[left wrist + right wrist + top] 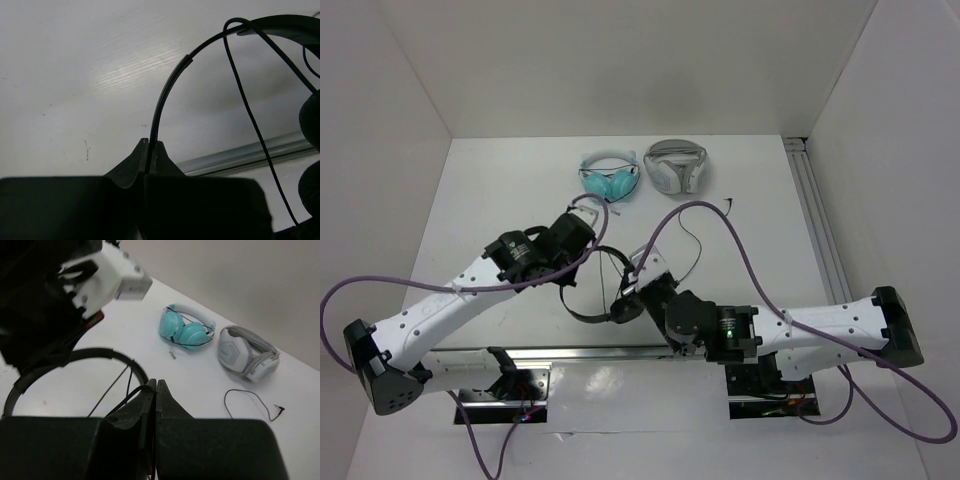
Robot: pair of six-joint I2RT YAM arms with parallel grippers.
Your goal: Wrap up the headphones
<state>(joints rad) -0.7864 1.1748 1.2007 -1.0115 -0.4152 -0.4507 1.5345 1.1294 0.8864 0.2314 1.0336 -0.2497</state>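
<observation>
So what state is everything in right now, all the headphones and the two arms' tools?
Black thin-band headphones: gripped by the headband, cable not wound up.
Long thin black cable: trailing loose, plug end lying on the table.
Left tool: shut on the headband.
Right tool: shut, apparently pinching the cable.
Teal plastic headphones: lying at the far side.
White-and-grey bulky headphones: lying beside the teal pair.

Bright, even overhead light on the matte white worktop (500, 200), soft shadows under the white arms (450, 300). Left wrist view: glare streak on the surface, black left gripper (149, 145) a blurred silhouette. Right wrist view softer, black right gripper (155, 385) murky.
</observation>
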